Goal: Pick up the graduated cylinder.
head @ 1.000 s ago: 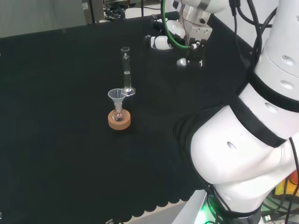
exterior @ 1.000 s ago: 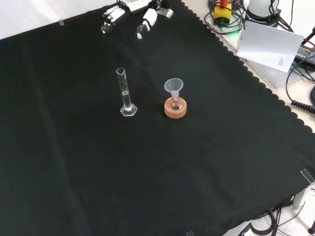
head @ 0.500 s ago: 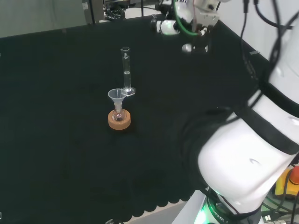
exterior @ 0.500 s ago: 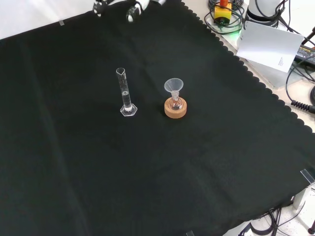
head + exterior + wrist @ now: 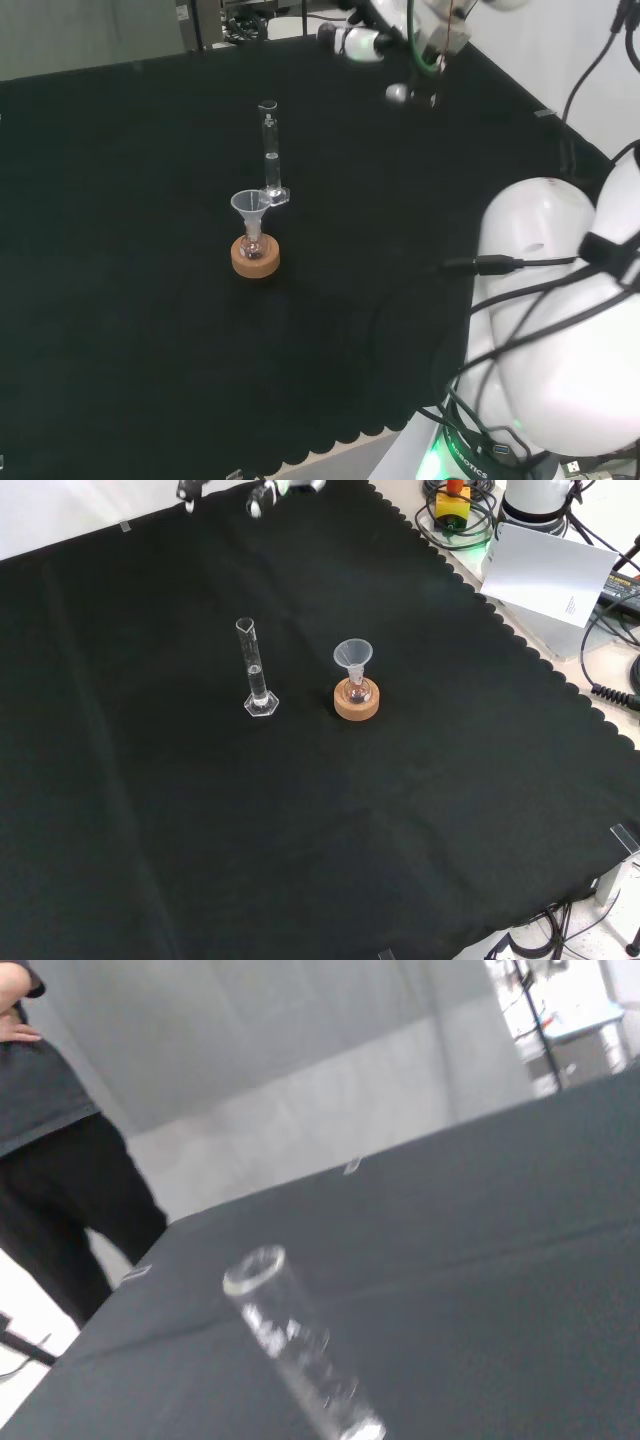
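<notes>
In my front view, nearest me stands the small flask (image 5: pixel 356 692) in its cork ring (image 5: pixel 357 702) with a funnel (image 5: pixel 352 655) on top. Just left of it the graduated cylinder (image 5: pixel 255 670) stands upright on the table (image 5: pixel 420 810), untouched. Far beyond, the robot hand (image 5: pixel 262 492) hovers; I cannot tell its grip.

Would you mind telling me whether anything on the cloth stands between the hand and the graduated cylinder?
Nothing visible does. The hand is up near the cloth's far edge, and bare black cloth lies between it and the graduated cylinder. The funnel in its flask on the cork ring stands off to the cylinder's side, apart from it.
</notes>
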